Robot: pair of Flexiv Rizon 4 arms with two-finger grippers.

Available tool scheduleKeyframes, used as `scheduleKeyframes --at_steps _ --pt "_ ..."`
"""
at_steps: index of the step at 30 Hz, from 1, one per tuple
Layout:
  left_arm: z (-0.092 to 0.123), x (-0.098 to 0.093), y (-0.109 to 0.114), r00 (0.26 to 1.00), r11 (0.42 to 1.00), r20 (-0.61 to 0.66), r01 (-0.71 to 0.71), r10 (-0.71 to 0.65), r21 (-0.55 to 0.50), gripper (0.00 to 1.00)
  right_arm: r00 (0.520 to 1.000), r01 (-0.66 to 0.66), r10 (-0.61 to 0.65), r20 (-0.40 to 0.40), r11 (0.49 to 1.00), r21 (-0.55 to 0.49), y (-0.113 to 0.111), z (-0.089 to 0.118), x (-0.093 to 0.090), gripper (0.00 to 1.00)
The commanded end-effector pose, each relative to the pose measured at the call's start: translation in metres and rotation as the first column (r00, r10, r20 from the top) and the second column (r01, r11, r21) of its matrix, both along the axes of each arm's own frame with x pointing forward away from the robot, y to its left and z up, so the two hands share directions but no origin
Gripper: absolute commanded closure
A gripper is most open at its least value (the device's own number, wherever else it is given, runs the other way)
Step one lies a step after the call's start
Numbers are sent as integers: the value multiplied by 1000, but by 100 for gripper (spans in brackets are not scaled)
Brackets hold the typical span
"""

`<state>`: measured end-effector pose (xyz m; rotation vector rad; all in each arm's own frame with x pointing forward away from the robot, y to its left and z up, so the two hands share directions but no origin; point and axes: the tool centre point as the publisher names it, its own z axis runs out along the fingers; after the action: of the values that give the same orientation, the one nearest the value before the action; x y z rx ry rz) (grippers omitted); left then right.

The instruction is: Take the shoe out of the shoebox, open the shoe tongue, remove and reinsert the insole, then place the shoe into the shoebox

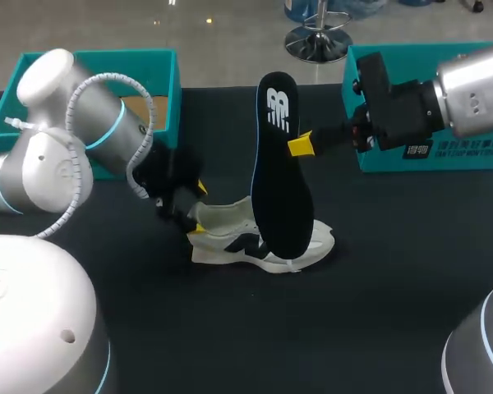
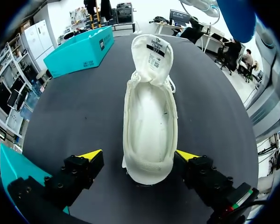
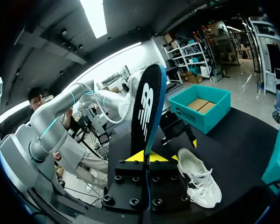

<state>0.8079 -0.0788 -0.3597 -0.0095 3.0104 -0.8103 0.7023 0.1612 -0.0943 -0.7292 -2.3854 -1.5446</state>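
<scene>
Step in hand: insole removed, reinsertion pending. Our right gripper (image 1: 300, 146) is closed on the black insole (image 1: 281, 180), with the insole's edge pinched between both fingers, and holds it upright above the white sneaker (image 1: 238, 240). The sneaker sits mid-table, well apart from the teal shoebox (image 1: 152, 78) at far left. Our left gripper (image 1: 198, 208) stands wide open around the heel; 1 finger appears to touch it and the other is clear. The tongue (image 2: 152, 51) is folded forward. Next move, in our judgement: feed the insole toe-first into the opening while the left gripper steadies the heel.
</scene>
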Motion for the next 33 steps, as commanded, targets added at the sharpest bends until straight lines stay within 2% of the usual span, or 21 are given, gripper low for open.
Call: scheduleKeyframes --at_steps 1,6,13,19,27,33 --pt "1 1 -2 1000 999 0 -3 3 50 0 1000 3 -3 0 1000 -2 2 -1 0 100" --pt "1 1 -2 1000 999 0 -3 3 50 0 1000 3 -3 0 1000 -2 2 -1 0 100" --pt "13 -9 1 996 978 60 46 -59 202 0 1000 3 -3 0 1000 -2 2 -1 0 100" --pt "17 -5 5 997 944 68 5 -29 331 0 1000 3 -3 0 1000 -2 2 -1 0 100" --pt "20 -5 5 997 908 65 13 -44 418 0 1000 3 -3 0 1000 -2 2 -1 0 100" --pt "26 -6 6 997 896 62 23 -57 444 0 1000 3 -3 0 1000 -2 2 -1 0 100"
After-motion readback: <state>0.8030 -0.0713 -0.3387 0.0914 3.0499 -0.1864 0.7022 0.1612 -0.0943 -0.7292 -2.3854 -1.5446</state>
